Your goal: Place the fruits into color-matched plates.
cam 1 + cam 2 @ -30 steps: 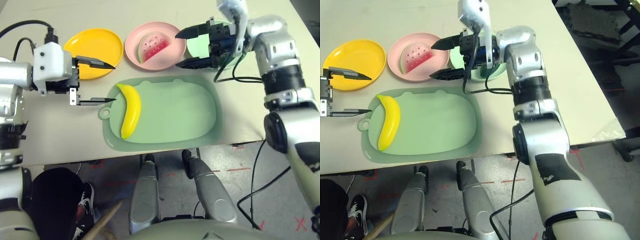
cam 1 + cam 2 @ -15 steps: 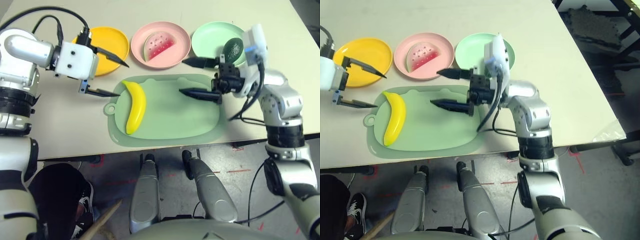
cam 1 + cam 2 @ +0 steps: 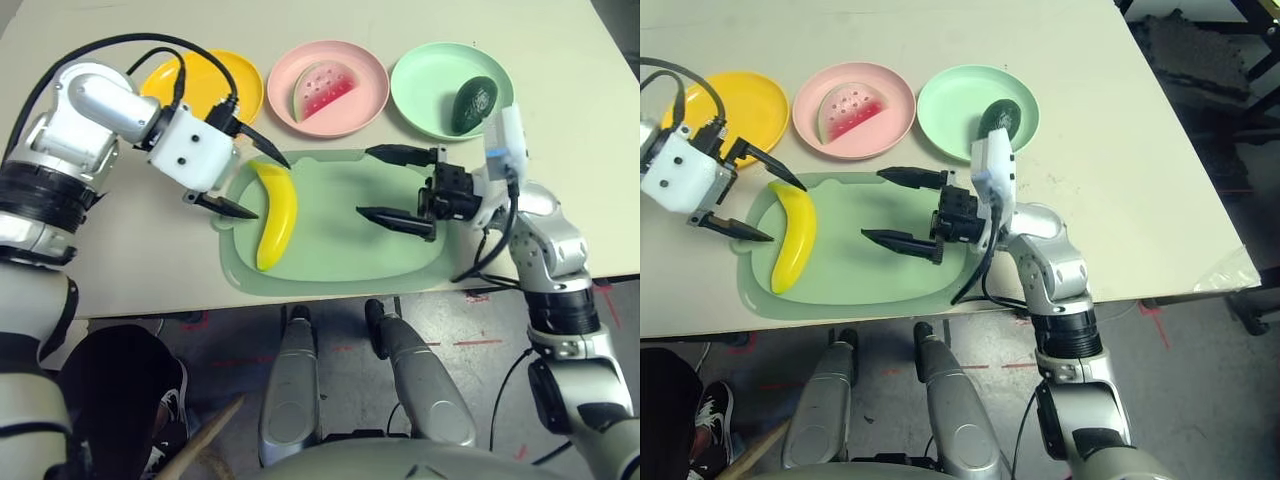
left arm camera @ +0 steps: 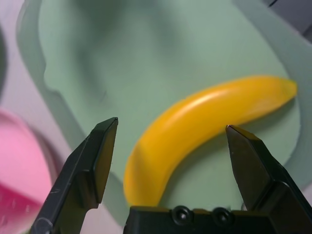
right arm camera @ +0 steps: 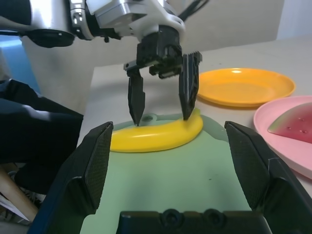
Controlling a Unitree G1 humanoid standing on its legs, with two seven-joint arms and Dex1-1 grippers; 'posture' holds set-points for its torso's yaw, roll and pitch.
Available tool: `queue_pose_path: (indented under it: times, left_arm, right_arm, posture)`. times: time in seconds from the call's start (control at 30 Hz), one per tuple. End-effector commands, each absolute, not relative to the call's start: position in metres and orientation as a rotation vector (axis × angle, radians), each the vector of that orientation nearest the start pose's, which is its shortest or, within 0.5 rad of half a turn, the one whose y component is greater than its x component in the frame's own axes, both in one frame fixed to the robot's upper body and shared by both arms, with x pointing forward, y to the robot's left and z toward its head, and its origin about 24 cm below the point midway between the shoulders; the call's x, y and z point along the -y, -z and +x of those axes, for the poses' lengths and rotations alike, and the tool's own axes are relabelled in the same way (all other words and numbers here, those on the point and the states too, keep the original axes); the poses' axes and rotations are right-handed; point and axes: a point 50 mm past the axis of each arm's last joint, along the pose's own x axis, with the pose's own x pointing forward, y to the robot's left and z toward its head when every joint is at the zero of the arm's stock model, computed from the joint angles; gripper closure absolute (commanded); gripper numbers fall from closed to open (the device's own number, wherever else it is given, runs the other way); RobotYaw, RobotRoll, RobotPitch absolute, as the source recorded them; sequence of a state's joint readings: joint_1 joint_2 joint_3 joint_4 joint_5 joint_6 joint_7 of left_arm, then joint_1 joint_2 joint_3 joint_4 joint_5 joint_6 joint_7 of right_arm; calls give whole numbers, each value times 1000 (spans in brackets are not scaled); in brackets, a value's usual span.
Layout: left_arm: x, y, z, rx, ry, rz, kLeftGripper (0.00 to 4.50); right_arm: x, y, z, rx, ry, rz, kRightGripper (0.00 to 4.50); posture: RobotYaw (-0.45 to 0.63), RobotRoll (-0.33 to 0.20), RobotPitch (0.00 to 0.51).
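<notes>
The left gripper (image 3: 240,178) hangs wide open astride the banana's (image 3: 274,214) upper end, gripping nothing. The banana lies crosswise on the mat (image 3: 330,250), one tip toward the yellow plate (image 3: 245,85), crossing the gap between the fingers. The right gripper (image 3: 385,185) stands wide open and empty over the mat, well apart from the banana.

You have a pale green cutting mat (image 3: 340,250) (rounded corners, a tab hole at its left end) lying flat near the front edge of the beige table (image 3: 120,270), and below, grey floor (image 3: 470,370) with red tape marks.
</notes>
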State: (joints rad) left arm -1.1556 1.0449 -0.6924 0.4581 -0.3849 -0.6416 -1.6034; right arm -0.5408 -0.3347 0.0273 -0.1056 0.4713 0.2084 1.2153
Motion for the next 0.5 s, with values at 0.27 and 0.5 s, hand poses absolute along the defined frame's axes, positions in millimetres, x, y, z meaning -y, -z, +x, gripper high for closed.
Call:
queue_pose_path:
  times: [0.27, 0.5]
  left_arm:
    - [-190, -251, 313, 10, 1725, 1692, 0]
    - [-192, -245, 322, -5, 1714, 1771, 0]
  right_arm:
    - [118, -184, 258, 444, -1579, -198, 46]
    - [117, -178, 255, 441, -1593, -205, 46]
  posture:
    - [1, 0, 418]
    - [4, 0, 413]
